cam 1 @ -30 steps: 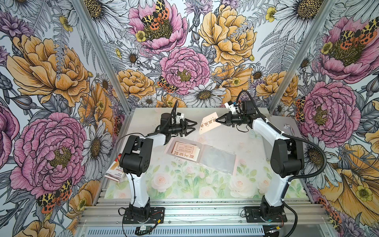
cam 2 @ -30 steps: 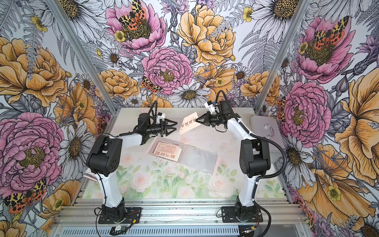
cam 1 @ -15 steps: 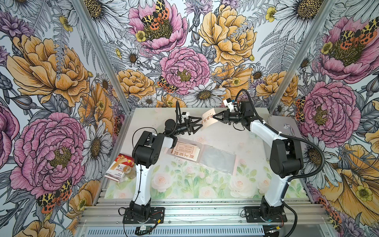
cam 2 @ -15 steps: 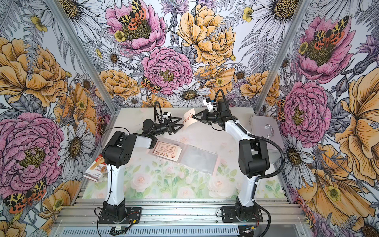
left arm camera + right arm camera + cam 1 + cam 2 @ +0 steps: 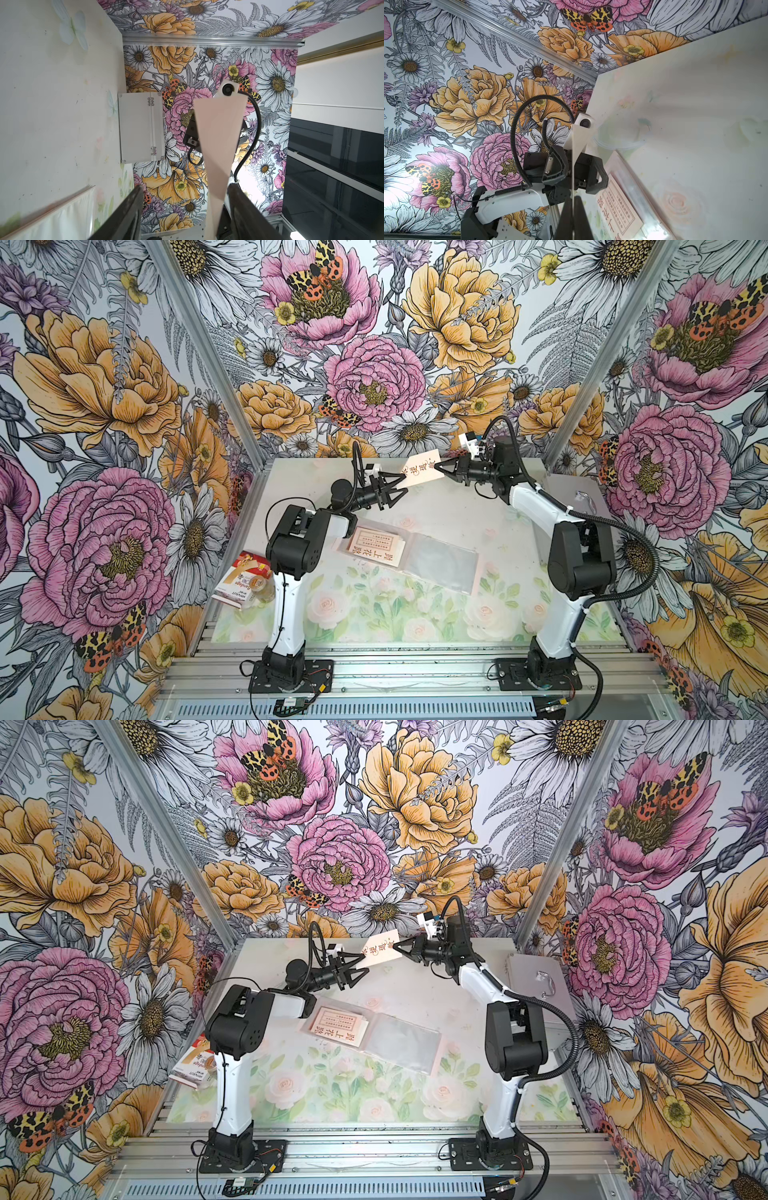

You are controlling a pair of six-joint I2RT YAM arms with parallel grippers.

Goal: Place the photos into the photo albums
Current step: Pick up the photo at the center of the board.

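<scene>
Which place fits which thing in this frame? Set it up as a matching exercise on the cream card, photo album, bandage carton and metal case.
Things:
1. cream card
2. photo album
3. bandage carton
4. metal case

Places:
A. lying at the right edge of the table
B. held in the air by the right gripper
C. lying open mid-table
D. at the table's left edge

Pairs: 1-B, 2-C, 3-D, 4-A
</scene>
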